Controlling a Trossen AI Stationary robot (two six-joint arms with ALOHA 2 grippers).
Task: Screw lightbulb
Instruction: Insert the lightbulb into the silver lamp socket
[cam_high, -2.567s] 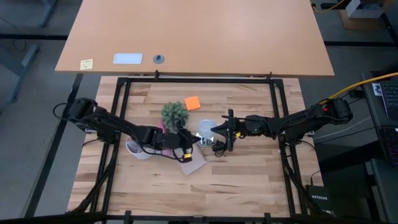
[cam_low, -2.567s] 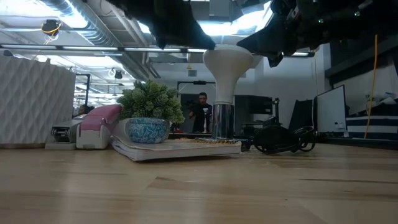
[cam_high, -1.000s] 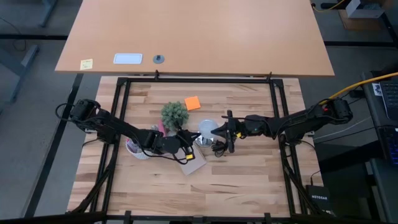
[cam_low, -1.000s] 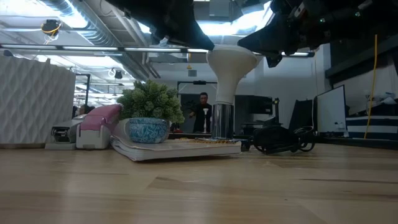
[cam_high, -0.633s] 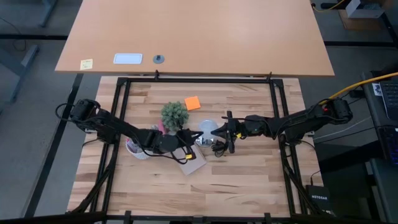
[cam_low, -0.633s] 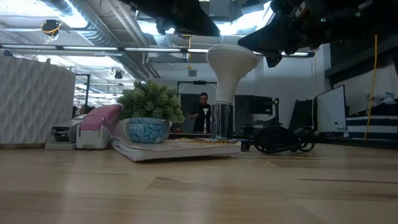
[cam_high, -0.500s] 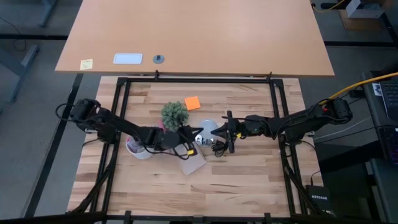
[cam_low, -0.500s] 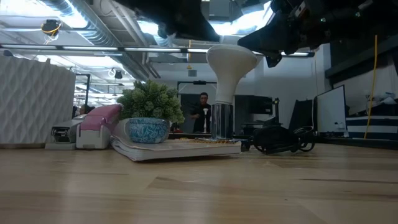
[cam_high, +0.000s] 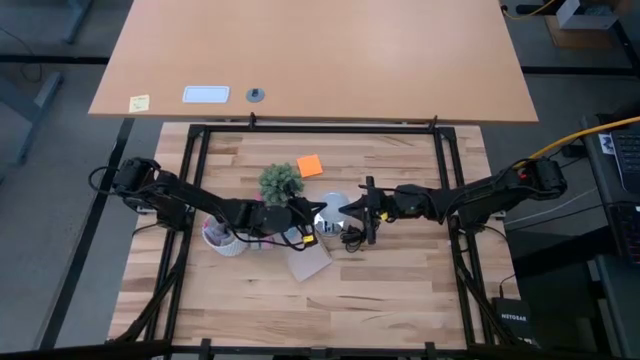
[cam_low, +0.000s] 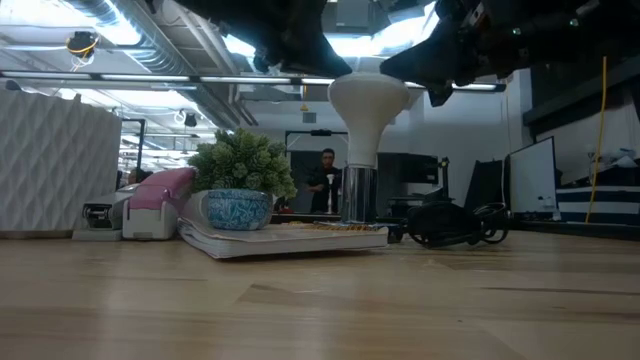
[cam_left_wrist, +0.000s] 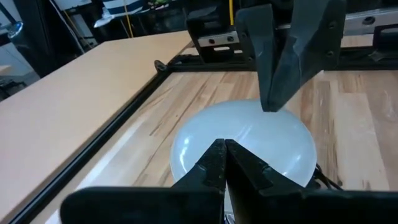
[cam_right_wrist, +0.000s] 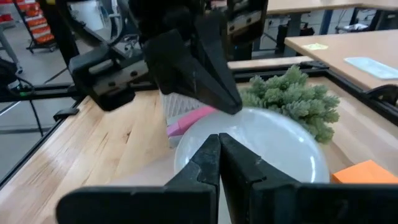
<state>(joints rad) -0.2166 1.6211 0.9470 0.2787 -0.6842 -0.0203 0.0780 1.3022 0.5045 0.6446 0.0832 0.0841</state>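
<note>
Bulb (cam_low: 368, 105) looks light, slick, fragile; grip round globe gently. Left hand (cam_left_wrist: 222, 163) & right hand (cam_right_wrist: 217, 155) both pinched closed, empty, at globe top.

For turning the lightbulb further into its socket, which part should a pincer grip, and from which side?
Probably the wide frosted globe of the lightbulb, taken from above. The bulb stands upright with its narrow neck down in the silver socket, so only the globe is free, and it widens at the top. Both the left pincer and the right pincer are shut beside it.
</note>
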